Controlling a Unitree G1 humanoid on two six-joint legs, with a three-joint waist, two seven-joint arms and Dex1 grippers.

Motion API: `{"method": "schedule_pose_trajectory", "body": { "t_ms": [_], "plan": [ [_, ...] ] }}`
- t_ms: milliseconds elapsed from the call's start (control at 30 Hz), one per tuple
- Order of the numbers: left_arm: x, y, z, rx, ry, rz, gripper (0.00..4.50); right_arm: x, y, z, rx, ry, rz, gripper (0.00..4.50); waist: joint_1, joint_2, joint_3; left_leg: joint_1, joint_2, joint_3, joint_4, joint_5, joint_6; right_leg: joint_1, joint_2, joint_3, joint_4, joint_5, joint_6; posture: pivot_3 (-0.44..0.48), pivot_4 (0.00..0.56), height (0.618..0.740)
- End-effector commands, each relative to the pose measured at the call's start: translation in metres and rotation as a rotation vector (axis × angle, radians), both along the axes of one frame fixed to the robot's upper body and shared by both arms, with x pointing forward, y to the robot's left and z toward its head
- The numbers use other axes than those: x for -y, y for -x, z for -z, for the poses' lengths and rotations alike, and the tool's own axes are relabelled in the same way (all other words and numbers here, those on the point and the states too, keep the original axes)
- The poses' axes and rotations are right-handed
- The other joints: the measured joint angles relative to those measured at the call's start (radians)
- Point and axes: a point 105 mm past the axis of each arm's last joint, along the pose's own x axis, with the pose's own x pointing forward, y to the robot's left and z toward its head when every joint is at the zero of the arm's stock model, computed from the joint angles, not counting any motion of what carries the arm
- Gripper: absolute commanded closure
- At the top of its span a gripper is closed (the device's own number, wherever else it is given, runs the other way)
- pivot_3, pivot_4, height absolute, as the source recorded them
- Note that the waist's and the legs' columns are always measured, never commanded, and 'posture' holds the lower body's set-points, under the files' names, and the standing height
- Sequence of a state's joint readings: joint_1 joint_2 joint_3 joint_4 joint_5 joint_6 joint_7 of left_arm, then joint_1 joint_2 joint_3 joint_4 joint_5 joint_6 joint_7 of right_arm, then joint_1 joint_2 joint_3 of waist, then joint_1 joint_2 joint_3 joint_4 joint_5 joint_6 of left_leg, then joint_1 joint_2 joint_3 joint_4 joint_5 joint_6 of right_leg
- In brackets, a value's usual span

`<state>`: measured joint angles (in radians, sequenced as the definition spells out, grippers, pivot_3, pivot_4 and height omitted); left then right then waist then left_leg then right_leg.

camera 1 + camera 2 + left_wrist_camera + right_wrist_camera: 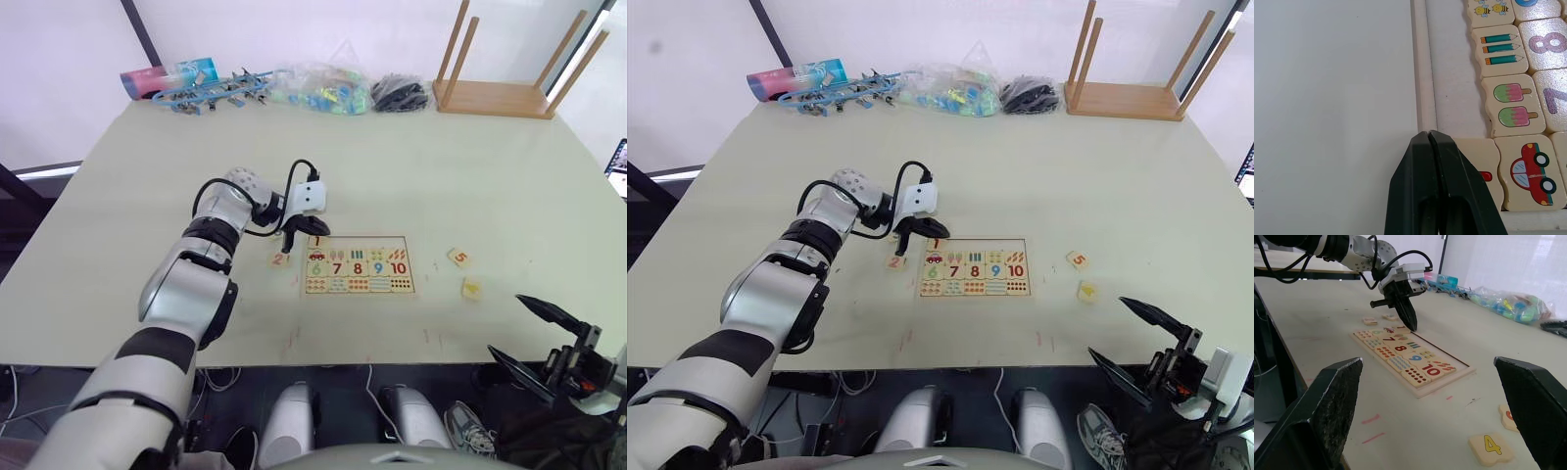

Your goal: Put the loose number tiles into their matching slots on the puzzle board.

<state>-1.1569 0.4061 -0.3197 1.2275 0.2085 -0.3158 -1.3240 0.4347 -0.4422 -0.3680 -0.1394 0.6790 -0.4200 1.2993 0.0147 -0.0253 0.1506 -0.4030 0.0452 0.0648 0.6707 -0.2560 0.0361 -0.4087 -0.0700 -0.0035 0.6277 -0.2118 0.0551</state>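
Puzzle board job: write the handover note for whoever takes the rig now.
Left pincer: shut, empty, tip over the red 1 tile, which sits in the first top-row slot of the flat light-wood puzzle board.
Right pincer: open, empty, hanging off the near right table edge.
Done: the 1 is in place; numbers 6 to 10 and the picture and dot tiles are seated.
Left: four top-row slots are open. Red 2 tile lies left of the board; orange 5 tile and yellow 4 tile lie right of it. The 3 tile: cannot tell where.

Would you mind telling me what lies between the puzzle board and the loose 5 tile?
Nothing: in the left eye view, only bare table separates the puzzle board from the 5 tile.
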Motion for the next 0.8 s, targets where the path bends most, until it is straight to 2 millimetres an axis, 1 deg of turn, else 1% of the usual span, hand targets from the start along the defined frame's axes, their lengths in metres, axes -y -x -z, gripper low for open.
{"method": "schedule_pose_trajectory", "body": {
  "t_ms": [33,800],
  "plan": [
    [0.0036,-0.0042,-0.0166,0.053,0.017,0.019,4.48,0.0003,0.0007,-0.0055,0.03,0.006,0.002,0.0,0.0,0.0,0.0,0.0,0.0,0.0,0.0,0.0,0.0,0.0,0.0,0.0,0.0,0.0,0.0,0.0,0.15,0.74],
    [-0.006,-0.0023,-0.0171,0.038,0.013,0.014,4.48,-0.0007,0.0004,-0.0059,0.031,0.005,-0.007,0.0,0.0,0.0,0.0,0.0,0.0,0.0,0.0,0.0,0.0,0.0,0.0,0.0,0.0,0.0,0.0,0.0,0.15,0.74]
  ]
}}
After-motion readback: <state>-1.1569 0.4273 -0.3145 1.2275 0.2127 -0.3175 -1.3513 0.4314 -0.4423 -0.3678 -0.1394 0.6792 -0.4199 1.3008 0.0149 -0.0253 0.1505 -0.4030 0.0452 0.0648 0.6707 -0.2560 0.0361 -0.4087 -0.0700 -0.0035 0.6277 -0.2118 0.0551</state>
